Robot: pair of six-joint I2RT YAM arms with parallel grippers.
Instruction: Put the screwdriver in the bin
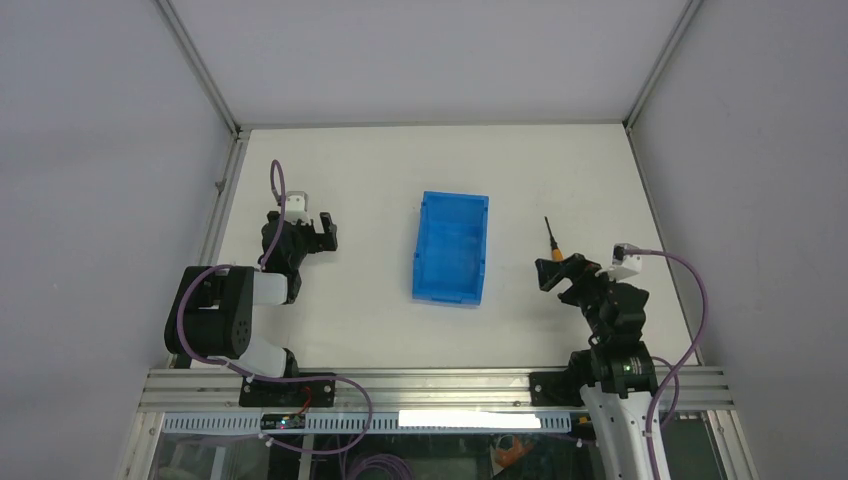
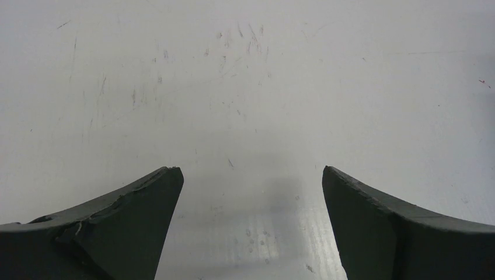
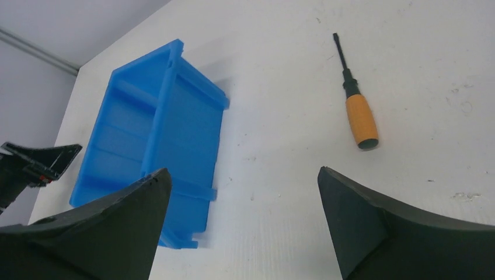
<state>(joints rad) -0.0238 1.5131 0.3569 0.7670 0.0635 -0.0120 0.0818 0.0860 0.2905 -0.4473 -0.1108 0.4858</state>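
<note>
Top external, screwdriver handle partly hidden by right jaws, bin apart

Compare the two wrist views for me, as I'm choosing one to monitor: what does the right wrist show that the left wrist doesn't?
Only the right wrist view shows the screwdriver, lying flat, and the blue bin beside it, not touching. Only the left wrist view shows a scratched patch of table. Both show white tabletop beyond open dark fingers: the right gripper and the left gripper, each holding nothing.
</note>
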